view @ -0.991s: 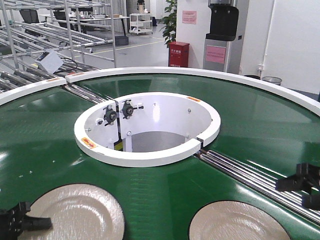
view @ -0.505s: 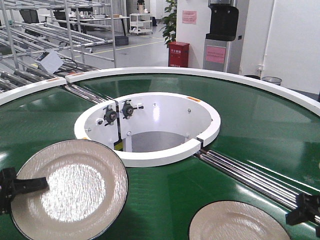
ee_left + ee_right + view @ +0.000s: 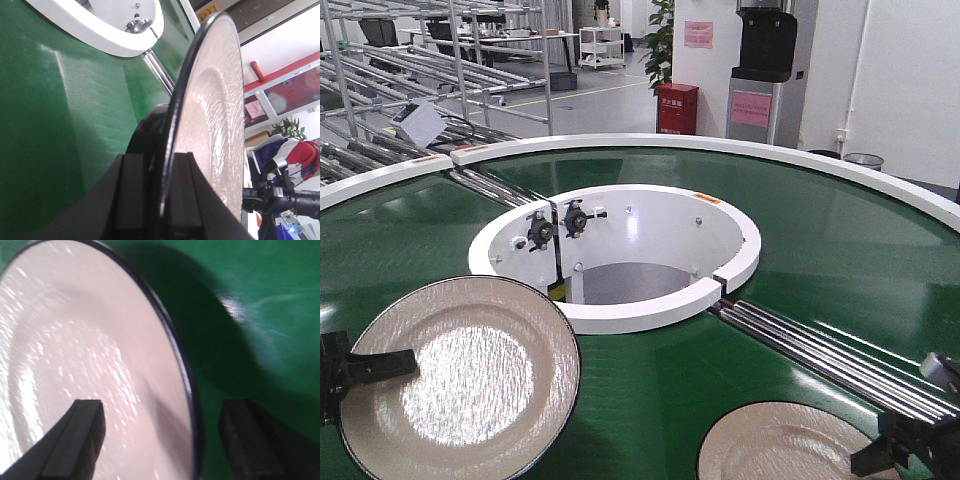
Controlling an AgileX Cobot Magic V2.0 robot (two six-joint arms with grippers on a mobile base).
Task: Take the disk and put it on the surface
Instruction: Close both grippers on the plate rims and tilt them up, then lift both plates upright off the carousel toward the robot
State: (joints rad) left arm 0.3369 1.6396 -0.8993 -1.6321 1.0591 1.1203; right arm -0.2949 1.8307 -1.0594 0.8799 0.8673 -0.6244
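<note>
Disk (image 3: 460,375) clamped, tilted above the green conveyor belt (image 3: 840,250)
Its rim is pinched in the left end effector (image 3: 165,197); the right end effector (image 3: 165,415) is spread apart astride a second disk (image 3: 785,445) lying on the belt.

lower left of the frame, a disk (image 3: 470,380) stands tilted above the belt (image 3: 820,240), its rim in the left gripper (image 3: 380,366). lower right, a second disk (image 3: 775,445) lies on the belt, its rim between the right gripper's (image 3: 165,415) fingers. the ring (image 3: 620,312) sits at centre.

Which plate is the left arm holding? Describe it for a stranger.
Find the green conveyor and its white central hub. Left of the hub, the plate is tilted up, rim pinched by the left fingers; the other plate lies flat.
</note>
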